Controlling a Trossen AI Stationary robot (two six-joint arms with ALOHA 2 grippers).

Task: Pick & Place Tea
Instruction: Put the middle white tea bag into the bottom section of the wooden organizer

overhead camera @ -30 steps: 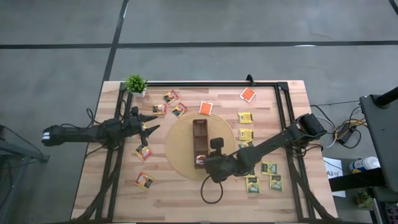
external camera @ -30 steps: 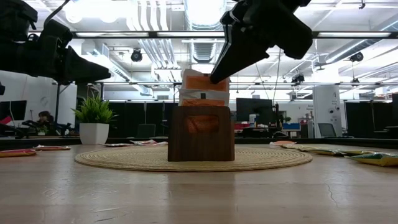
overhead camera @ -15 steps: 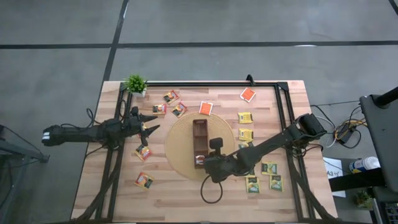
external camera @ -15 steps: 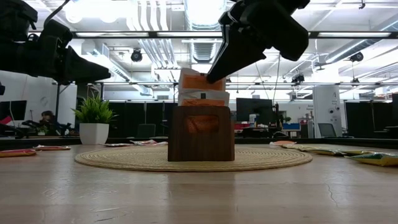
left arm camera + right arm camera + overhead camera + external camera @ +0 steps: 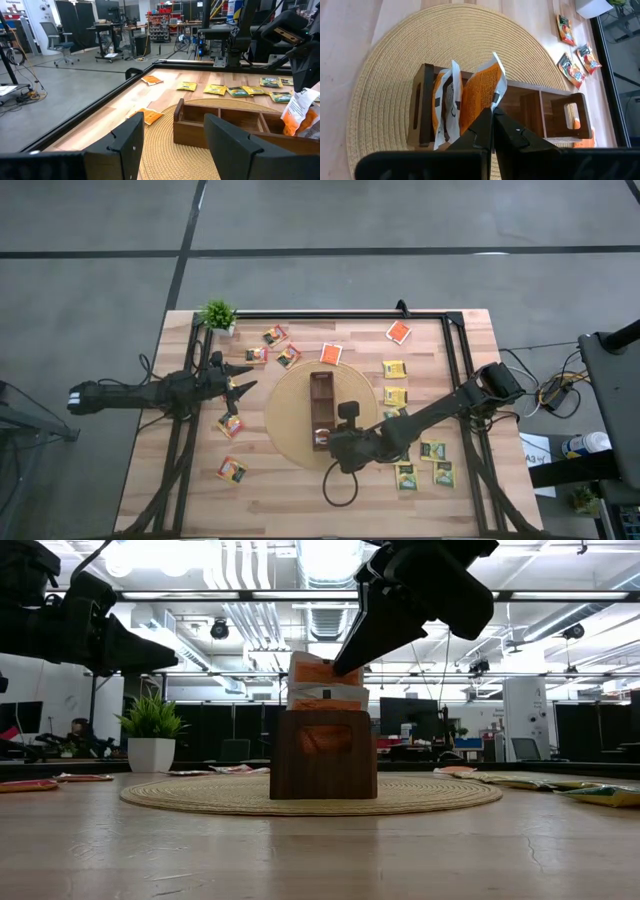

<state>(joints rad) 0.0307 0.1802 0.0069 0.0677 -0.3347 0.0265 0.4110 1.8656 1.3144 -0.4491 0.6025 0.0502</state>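
The light wooden table (image 5: 300, 490) carries a round woven straw mat (image 5: 290, 420), and on the mat stands a long narrow dark brown wooden box (image 5: 322, 402) with several compartments. Around the mat lie many small flat square tea sachets, for example yellow ones (image 5: 395, 369) on the right side and orange ones (image 5: 331, 353) near the far edge.

The right gripper (image 5: 492, 114) hangs above the end compartment of the box that is nearest to the front of the table. Its fingers are pressed together on the top corner of an orange tea sachet (image 5: 479, 95), which stands upright in that compartment, just beside other orange-and-white sachets (image 5: 445, 102) already inside. In the low view the sachets rise above the box wall, so they are not fully down.

The left gripper (image 5: 240, 385) waits over the left part of the table, apart from the mat, with its fingers spread and nothing between them.

I judge that the step in hand is the placing of this sachet into the box. The next move probably calls for loosening the right fingers and lifting straight up, so that the sachet is not pulled out again, and then going to one of the sachets on the table.
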